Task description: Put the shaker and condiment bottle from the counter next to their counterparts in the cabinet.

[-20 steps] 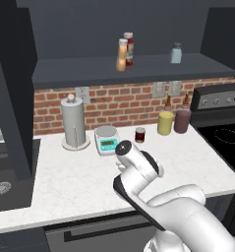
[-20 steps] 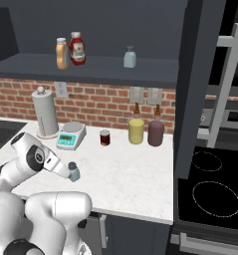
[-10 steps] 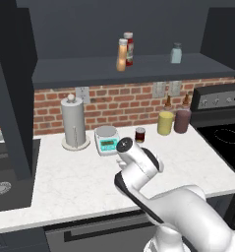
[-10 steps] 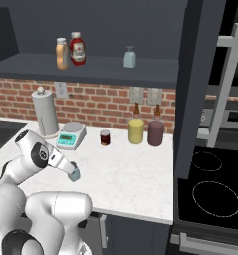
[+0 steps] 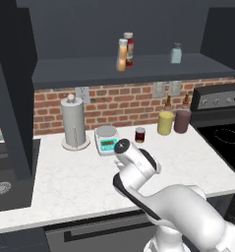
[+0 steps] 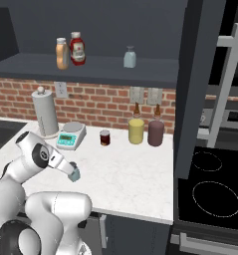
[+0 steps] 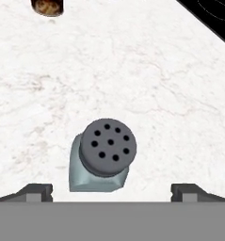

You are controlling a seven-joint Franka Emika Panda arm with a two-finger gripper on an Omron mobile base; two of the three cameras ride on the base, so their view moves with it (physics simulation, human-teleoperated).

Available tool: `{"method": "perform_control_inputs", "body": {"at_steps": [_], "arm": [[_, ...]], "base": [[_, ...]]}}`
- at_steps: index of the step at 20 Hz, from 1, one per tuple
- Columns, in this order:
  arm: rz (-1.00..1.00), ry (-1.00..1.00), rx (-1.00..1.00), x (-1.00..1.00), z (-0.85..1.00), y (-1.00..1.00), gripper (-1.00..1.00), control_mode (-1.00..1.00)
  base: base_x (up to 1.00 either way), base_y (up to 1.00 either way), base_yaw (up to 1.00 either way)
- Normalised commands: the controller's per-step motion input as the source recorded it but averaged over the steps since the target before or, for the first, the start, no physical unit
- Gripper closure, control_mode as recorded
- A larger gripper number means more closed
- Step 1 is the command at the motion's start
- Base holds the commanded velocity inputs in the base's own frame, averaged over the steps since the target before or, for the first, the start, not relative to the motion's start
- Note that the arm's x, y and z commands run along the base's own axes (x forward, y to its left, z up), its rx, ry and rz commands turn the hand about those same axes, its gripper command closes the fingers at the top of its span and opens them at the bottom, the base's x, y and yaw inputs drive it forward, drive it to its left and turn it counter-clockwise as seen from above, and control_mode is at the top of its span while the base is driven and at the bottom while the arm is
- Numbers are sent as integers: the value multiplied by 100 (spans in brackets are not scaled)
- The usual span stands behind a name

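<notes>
The counter (image 6: 135,172) filled the middle of both base views, and the cabinet (image 6: 90,69) ran across their upper part. On its shelf the orange-tan bottle (image 6: 62,54) already stood just beside the red bottle (image 6: 77,48), upper left in the right base view, while the pale shaker (image 6: 130,57) stood alone further right. So, as I judged it, only the shaker (image 7: 103,160) was left to move.

The main risk lay in the grasp. The shaker was small and squarish and sat turned at an angle to the fingers; closing on its corners, or on the round cap, could twist it out or tip it over on the smooth marble. It also lay at the bottom edge of the hand view, so a descent slightly off line could knock it aside.

The arm was folded low, lower centre in the left base view, with the hand pointing down. The gripper (image 7: 112,189) was spread wide, one tip on each side of the shaker, touching nothing, holding nothing.
</notes>
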Motion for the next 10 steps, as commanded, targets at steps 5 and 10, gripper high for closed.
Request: {"method": "perform_control_inputs", "body": {"at_steps": [5, 10], "arm": [[0, -8, 0, 6, -18, 0, -100, -100], [0, -7, 0, 2, -14, -15, -100, -100]], "base": [[0, 0, 0], [0, 0, 0]]}}
